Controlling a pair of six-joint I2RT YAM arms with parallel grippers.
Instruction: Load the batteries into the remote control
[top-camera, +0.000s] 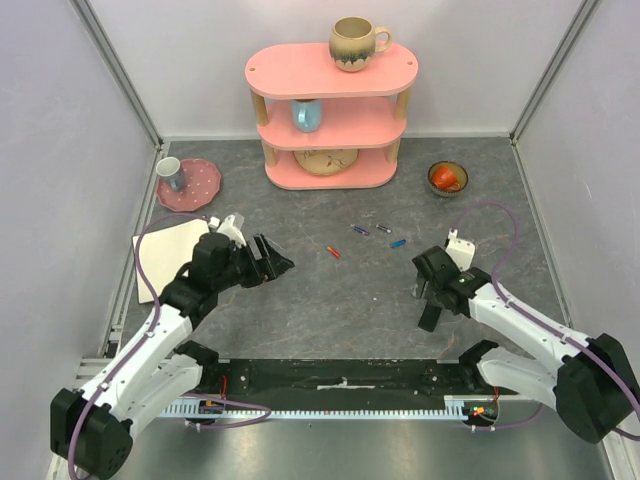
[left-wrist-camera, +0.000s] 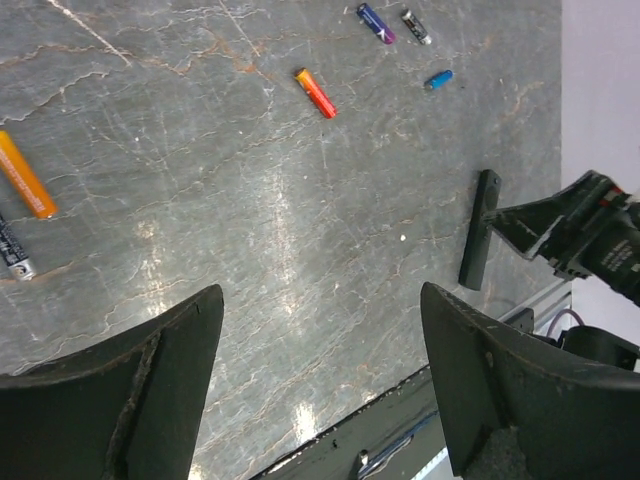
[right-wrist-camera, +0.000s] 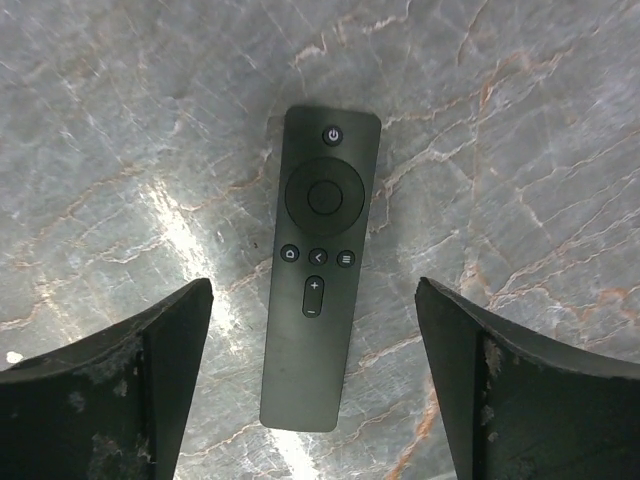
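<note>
Spread fingers of the right pincer (right-wrist-camera: 312, 290) frame my right wrist view, wide open and holding nothing. The remote control (right-wrist-camera: 318, 270) lies flat on the surface (top-camera: 330, 320) straight below and between them. Its buttons face up, with the power key at the far end. Its long sides run almost parallel to the fingers, with a slight slant.

I read the step in hand as picking up the remote. To do it well I would come straight down and trim the wrist a touch so the pads meet both long edges squarely. I would close near the middle of the body, below the round dial, so it does not pivot. Since the keys face up, the battery bay is presumably underneath, so my grip should leave room to turn it over.

The left pincer (left-wrist-camera: 322, 295) is also open and empty, hovering above the surface on its own side. Four of the batteries lie well beyond it, toward the middle: a red-orange battery (left-wrist-camera: 315, 92), a purple battery (left-wrist-camera: 377, 23), a dark grey battery (left-wrist-camera: 416, 27) and a blue battery (left-wrist-camera: 438, 79). All four are apart from each other and from the remote.
</note>
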